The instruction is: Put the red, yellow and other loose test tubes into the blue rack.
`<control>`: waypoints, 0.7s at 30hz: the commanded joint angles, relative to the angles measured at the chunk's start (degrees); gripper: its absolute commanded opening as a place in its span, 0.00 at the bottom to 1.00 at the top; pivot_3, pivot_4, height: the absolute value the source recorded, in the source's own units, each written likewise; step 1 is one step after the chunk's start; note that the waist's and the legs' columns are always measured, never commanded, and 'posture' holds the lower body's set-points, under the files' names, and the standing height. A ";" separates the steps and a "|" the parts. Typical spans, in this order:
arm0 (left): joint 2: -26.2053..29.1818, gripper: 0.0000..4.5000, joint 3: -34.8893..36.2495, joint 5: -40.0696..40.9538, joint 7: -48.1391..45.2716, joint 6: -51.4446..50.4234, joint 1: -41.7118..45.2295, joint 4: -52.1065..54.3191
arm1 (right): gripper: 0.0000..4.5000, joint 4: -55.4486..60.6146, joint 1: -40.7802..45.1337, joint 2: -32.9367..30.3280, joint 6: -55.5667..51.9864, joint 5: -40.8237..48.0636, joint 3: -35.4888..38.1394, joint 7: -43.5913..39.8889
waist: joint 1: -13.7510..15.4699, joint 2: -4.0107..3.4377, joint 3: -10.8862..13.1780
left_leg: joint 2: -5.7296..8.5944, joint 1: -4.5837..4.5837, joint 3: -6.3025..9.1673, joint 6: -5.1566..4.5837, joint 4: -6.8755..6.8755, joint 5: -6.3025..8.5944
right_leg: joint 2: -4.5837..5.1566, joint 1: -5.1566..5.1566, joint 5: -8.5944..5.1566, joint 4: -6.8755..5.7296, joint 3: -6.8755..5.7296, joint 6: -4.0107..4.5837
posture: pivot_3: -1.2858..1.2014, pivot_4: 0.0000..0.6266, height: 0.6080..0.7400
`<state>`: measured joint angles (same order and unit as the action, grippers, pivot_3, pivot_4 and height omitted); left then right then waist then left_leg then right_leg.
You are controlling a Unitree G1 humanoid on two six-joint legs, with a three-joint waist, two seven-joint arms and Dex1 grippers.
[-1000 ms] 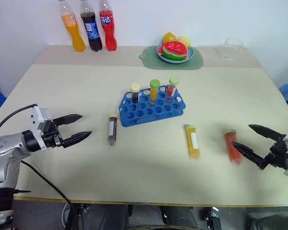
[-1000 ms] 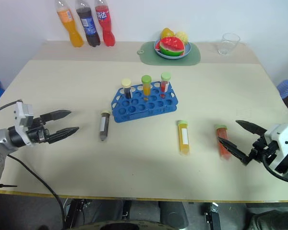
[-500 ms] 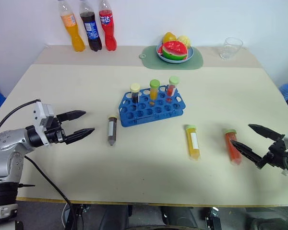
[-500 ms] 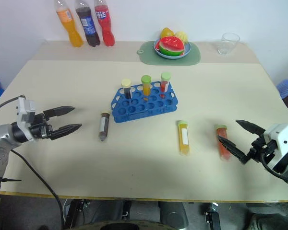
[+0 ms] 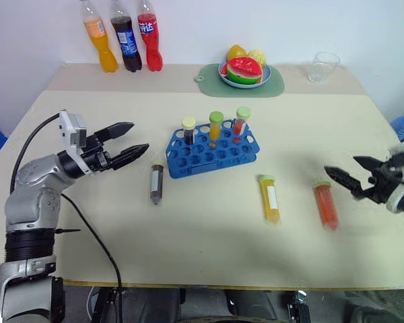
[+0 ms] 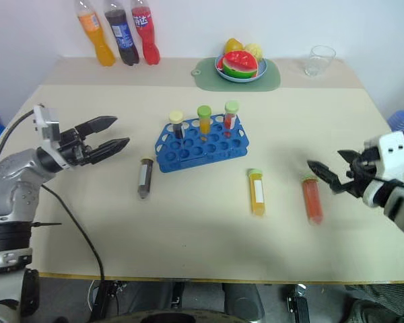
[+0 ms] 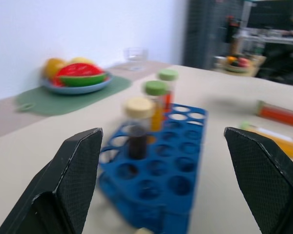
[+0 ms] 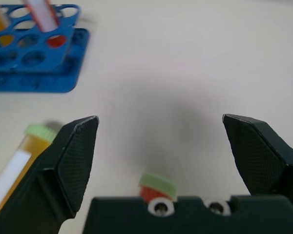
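three capped plastic tubes lie loose. nearest to my right claw (image 5: 349,180), spread wide and empty, is the red-liquid, green-capped tube (image 5: 325,204): just below its tips, long axis fwd toward the blue plastic rack (image 5: 213,149).

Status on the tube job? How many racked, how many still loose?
Three tubes stand in the blue rack. Nothing is in hand: left gripper and right gripper are both open and empty. Left to do: brown tube, yellow tube and red tube all lie loose on the table; the right gripper is nearest the red one.
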<state>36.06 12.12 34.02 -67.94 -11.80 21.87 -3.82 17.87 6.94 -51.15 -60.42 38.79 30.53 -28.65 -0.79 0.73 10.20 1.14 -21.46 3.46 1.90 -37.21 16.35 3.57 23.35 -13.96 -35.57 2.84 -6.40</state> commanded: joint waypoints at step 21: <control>0.64 0.91 -3.89 0.56 -9.60 4.27 -5.76 7.40 | 1.00 -5.05 11.34 -4.11 -31.81 3.02 -9.88 3.04 | -0.08 0.00 0.00 | -0.02 -0.07 -0.02 -0.06 -0.01 0.03 | 0.00 0.03 0.00 0.06 -0.01 -0.02 | 0.52 0.24 1.00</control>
<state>36.38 7.44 33.93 -78.03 -7.95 16.36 1.45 13.09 17.29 -55.36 -92.13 43.04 20.75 -26.05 -0.86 0.73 10.20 1.13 -21.53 3.44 1.83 -37.22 16.38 3.57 23.38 -13.96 -35.51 2.83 -6.42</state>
